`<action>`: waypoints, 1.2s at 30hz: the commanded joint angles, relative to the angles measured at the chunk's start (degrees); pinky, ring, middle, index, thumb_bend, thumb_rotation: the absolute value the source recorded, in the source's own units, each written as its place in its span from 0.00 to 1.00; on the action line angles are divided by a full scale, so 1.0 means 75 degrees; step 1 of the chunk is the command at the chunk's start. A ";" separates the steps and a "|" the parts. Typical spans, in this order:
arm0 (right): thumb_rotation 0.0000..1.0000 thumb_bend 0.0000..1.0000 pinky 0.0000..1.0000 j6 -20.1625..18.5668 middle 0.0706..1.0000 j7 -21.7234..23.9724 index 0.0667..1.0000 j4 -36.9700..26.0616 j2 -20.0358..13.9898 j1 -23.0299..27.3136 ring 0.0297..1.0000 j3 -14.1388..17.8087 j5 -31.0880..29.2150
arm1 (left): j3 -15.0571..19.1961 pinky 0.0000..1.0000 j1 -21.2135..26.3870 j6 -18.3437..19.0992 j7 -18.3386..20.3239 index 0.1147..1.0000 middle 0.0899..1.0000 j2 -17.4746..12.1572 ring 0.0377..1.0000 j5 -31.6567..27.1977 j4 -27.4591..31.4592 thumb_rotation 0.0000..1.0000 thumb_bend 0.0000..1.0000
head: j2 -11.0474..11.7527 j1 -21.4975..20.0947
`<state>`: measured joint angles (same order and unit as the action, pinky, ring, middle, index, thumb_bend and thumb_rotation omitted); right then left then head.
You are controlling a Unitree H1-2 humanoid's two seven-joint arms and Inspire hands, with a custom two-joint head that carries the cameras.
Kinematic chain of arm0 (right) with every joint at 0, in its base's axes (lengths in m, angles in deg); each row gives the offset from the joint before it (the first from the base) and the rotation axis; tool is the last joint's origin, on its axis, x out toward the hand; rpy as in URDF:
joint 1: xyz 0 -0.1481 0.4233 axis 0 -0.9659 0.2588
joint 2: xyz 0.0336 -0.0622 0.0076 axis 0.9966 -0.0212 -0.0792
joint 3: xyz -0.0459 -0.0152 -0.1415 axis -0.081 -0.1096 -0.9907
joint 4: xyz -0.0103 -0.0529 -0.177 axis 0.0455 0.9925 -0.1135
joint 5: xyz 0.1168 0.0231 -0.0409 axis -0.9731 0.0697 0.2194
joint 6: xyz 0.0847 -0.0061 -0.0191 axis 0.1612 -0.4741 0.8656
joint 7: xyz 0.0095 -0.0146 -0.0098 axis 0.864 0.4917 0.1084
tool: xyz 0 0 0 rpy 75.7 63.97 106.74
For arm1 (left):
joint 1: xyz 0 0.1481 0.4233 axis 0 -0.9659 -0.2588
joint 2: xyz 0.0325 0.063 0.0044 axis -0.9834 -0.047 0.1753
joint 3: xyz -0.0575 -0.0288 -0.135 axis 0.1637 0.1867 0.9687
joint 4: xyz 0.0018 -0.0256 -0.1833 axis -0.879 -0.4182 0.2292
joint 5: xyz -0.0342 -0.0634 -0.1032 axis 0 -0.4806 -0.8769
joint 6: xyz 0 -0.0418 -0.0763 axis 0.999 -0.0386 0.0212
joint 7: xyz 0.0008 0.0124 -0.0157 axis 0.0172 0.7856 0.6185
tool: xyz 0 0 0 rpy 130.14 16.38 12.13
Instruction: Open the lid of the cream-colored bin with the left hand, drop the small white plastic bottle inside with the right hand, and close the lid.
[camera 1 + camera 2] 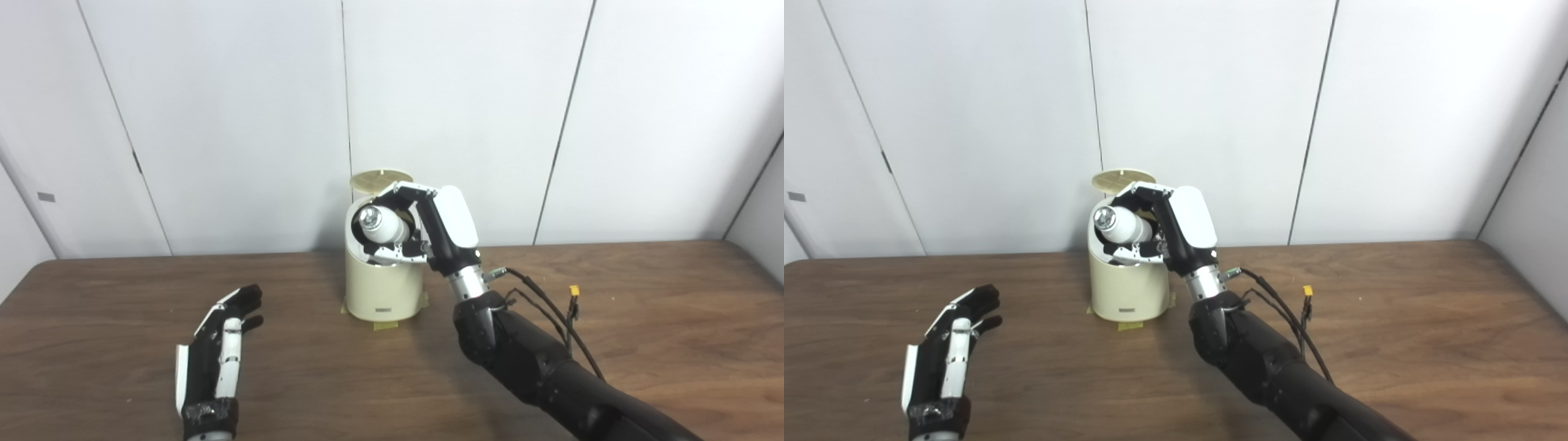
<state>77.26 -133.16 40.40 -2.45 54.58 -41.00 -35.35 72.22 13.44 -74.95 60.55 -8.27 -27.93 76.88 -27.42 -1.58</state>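
Observation:
The cream-colored bin (383, 285) stands at the table's middle rear, taped down at its base. Its round lid (381, 179) is swung up behind the mouth. My right hand (429, 226) is shut on the small white plastic bottle (383, 225), holding it on its side right over the bin's open mouth, cap end toward me. My left hand (217, 352) is held well above the table at the front left, open, fingers stretched out, well apart from the bin.
The brown wooden table (643, 318) runs to a white panelled wall behind. Black cables with a yellow connector (574, 291) hang off my right forearm, right of the bin.

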 commanded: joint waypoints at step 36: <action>0.10 0.95 0.57 0.0157 0.64 0.0581 0.63 -0.0383 0.0079 0.0079 0.61 0.0701 -0.0110 | -0.0044 0.74 0.0275 -0.0214 -0.0032 0.71 0.75 0.0003 0.79 0.0058 0.0118 0.76 0.18 | 0.0011 -0.0045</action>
<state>77.25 -127.57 39.78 -1.67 52.84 -36.65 -36.34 72.23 13.46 -74.94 60.54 -8.29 -27.93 76.82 -27.33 -1.85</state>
